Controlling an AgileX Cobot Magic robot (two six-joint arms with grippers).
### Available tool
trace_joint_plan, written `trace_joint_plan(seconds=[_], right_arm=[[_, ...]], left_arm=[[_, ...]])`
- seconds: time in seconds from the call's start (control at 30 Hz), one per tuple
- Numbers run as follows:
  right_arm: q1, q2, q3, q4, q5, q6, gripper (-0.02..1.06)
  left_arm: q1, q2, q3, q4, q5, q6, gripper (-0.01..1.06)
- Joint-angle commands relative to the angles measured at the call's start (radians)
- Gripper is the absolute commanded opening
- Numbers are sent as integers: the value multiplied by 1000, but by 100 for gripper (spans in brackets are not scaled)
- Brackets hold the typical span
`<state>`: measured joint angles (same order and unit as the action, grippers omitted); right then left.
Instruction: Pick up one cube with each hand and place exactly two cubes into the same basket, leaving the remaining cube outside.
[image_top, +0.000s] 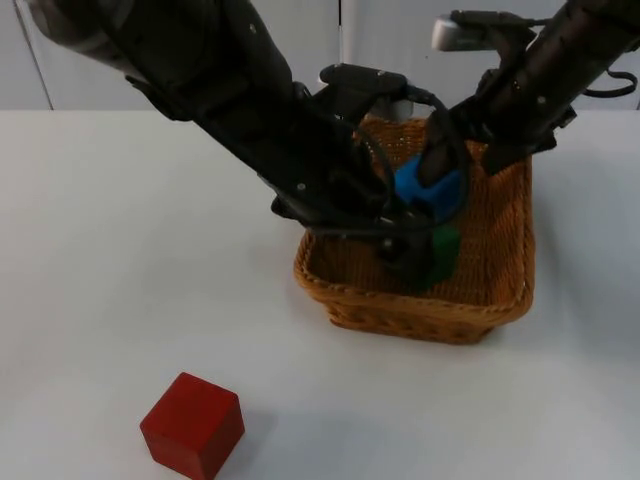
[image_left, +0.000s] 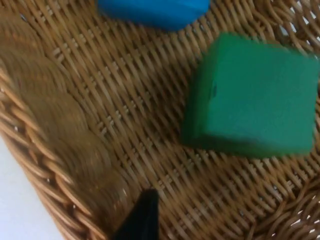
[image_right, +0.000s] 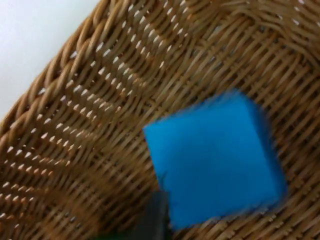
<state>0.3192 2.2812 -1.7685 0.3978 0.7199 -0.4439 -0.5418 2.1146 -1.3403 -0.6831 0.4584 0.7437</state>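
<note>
A wicker basket (image_top: 500, 290) stands right of the table's middle, and both arms reach into it. The green cube (image_left: 252, 97) lies free on the basket floor, apart from my left gripper's black fingertip (image_left: 142, 220). From above, the left gripper (image_top: 408, 258) is open just beside the green cube (image_top: 443, 250). The blue cube (image_right: 217, 165) is loose over the weave, with a grey fingertip (image_right: 155, 217) at its edge. My right gripper (image_top: 437, 165) is open over the blue cube (image_top: 425, 190) at the basket's far side. A red cube (image_top: 192, 425) sits on the table, outside the basket.
The basket's woven wall (image_left: 60, 130) rises close beside the left fingertip. White table (image_top: 120, 250) spreads left of the basket toward the red cube. A grey partition wall (image_top: 300, 40) closes the far edge.
</note>
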Motion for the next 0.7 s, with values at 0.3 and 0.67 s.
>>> trace_joint_plan(seconds=[0.3,0.67], right_arm=[[5,-203,-7,8,-1,-1,88],[5,-447,-7,8,53,-19,88]], left_arm=[[-5,-116,-2,42,6,3,97],[-3,-356,-2,100,12,0,97]])
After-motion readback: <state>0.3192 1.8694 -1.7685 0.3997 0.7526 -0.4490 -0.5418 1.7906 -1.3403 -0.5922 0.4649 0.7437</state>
